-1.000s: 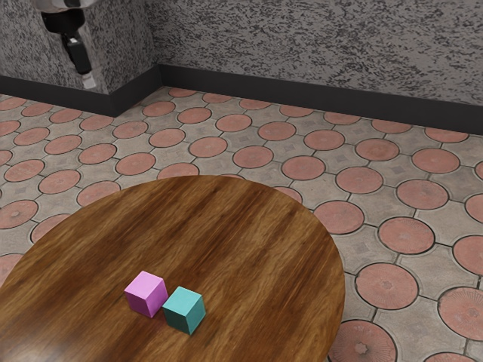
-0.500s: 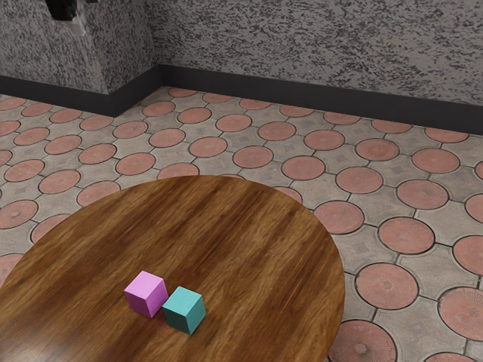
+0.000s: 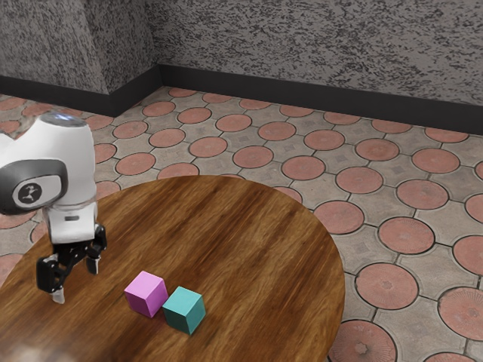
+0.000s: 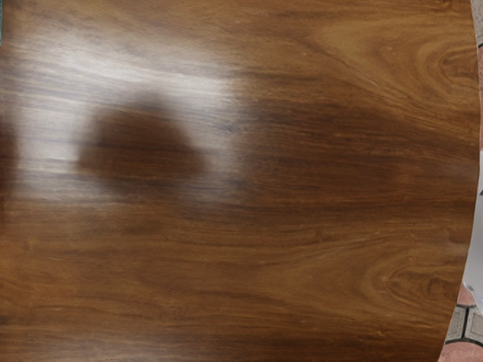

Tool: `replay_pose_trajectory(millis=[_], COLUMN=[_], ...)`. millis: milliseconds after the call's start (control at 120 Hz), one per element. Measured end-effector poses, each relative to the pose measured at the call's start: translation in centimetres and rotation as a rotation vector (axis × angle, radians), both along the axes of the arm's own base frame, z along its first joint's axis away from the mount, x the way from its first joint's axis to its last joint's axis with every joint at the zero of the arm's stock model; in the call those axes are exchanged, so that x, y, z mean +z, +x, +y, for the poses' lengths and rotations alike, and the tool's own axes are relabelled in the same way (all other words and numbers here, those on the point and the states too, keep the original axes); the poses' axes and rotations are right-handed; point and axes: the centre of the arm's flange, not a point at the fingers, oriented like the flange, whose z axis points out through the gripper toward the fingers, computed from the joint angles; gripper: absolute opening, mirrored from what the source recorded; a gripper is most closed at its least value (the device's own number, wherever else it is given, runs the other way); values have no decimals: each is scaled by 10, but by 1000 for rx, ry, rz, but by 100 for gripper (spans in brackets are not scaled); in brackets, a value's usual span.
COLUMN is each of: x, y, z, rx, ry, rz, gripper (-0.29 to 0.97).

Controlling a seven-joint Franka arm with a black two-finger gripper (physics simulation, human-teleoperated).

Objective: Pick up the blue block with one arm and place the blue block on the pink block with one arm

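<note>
Even, soft light overall, moderately bright; table (image 3: 249, 226) shows a dull sheen along the grain; wrist view: broad pale glare (image 4: 113, 83) on the wood, dark rounded shadow (image 4: 139, 147) within it.

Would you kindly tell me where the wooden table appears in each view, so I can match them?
Exterior view: the wooden table takes the lower left, carrying the pink block and blue block.
Wrist view: the wooden table lies close below the camera, its curved edge meeting a sliver of tiled floor.
Shared landmark: the tiled floor beyond that rounded edge.
</note>
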Motion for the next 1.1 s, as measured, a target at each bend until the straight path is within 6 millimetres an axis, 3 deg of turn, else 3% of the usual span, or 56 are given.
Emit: replay_pose_trajectory(millis=[175,317,483,550,767,900,1100], x=[1,-16,-61,-70,-71,-69,-76], y=[17,33,56,63,79,79,71], z=[-2,-9,-19,-24,-49,-71,-74], rx=[-365,-739,-1103,-1229,-1566,-1685,-1420], ry=[-16,-43,-76,-77,-54,-76,-304], rz=[-73,-67,-18,-26,-77,-113,-183], gripper=[68,68,68,68,68,68,68])
